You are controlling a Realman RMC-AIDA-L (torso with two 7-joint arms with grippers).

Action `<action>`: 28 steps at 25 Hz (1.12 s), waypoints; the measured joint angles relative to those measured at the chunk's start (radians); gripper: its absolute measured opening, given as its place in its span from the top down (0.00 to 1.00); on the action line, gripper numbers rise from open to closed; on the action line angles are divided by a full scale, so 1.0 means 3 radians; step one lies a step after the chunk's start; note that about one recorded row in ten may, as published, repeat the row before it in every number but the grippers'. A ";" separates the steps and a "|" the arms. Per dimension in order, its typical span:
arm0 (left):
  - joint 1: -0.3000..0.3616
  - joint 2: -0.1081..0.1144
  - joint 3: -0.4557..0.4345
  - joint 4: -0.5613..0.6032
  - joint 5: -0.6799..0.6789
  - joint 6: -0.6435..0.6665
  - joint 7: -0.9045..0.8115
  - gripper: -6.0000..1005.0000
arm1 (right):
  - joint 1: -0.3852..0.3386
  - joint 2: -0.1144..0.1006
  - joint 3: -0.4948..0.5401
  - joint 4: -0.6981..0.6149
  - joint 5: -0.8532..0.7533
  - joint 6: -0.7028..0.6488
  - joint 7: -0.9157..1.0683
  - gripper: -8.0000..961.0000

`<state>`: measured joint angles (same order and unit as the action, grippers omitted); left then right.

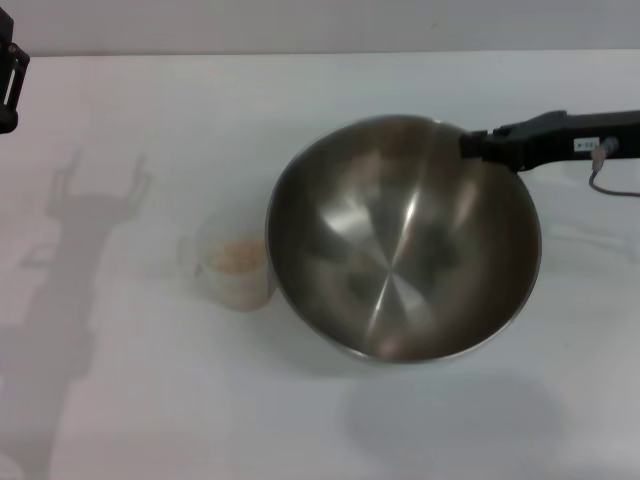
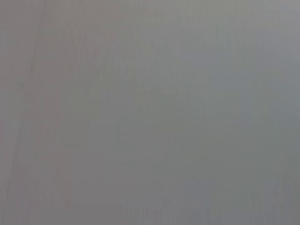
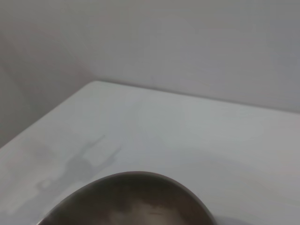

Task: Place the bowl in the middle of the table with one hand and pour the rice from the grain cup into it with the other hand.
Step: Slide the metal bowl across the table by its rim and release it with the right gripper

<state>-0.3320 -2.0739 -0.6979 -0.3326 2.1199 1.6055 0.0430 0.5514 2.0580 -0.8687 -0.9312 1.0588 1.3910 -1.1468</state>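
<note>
Rice [image 1: 235, 256] sits in a little heap inside the grain cup [image 1: 236, 268], and none of it is in the bowl [image 1: 400, 240] yet. The big shiny bowl is being held up off the table [image 1: 150, 400]. It is tipped, with its inside facing up toward the robot's head.

The right gripper [image 1: 470, 143] reaches in from the right and pinches the far rim of the bowl. Its fingers are closed on that rim. From the right wrist view, only the curved rim of the bowl [image 3: 131, 197] shows, with the table [image 3: 187, 126] behind it.

The left gripper [image 1: 8, 85] waits up at the far left edge. Its fingers are open. Its own camera shows only plain grey.

The cup stands just beside the bowl's left side, maybe touching it; I cannot tell.

So the step in hand looks like putting the bowl down. Next, the bowl needs to be set flat near the middle, without bumping the cup. Then the left arm must come over and grab the cup.
</note>
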 joint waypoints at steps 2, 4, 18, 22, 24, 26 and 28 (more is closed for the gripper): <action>-0.0002 0.0000 0.0000 0.0001 0.0000 0.0000 0.0000 0.27 | 0.0015 0.0005 -0.0003 0.0093 -0.0025 -0.0029 0.0011 0.96; -0.0005 0.0000 0.0000 0.0005 0.0000 0.0000 0.0000 0.27 | 0.0045 0.0006 -0.0006 0.0228 -0.0054 -0.0083 0.0024 0.96; -0.0008 0.0000 -0.0015 0.0004 0.0000 -0.0008 0.0000 0.28 | 0.0165 0.0038 -0.0009 0.0304 -0.0329 -0.0278 0.0139 0.96; -0.0008 0.0000 -0.0021 0.0004 0.0000 -0.0013 0.0000 0.28 | 0.0207 0.0043 -0.0017 0.0306 -0.0339 -0.0281 0.0139 0.94; -0.0008 0.0000 -0.0021 0.0006 -0.0007 -0.0014 0.0000 0.28 | 0.0221 0.0043 -0.0018 0.0270 -0.0340 -0.0257 0.0136 0.93; -0.0008 0.0000 -0.0021 0.0008 -0.0011 -0.0014 0.0000 0.28 | 0.0216 0.0043 -0.0019 0.0200 -0.0345 -0.0252 0.0137 0.92; -0.0008 0.0000 -0.0021 0.0008 -0.0014 -0.0014 0.0000 0.28 | 0.0206 0.0043 -0.0018 0.0147 -0.0350 -0.0251 0.0137 0.90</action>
<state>-0.3344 -2.0739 -0.7041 -0.3302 2.1156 1.6014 0.0429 0.6130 2.0709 -0.8742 -0.8870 0.9539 1.3156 -1.1057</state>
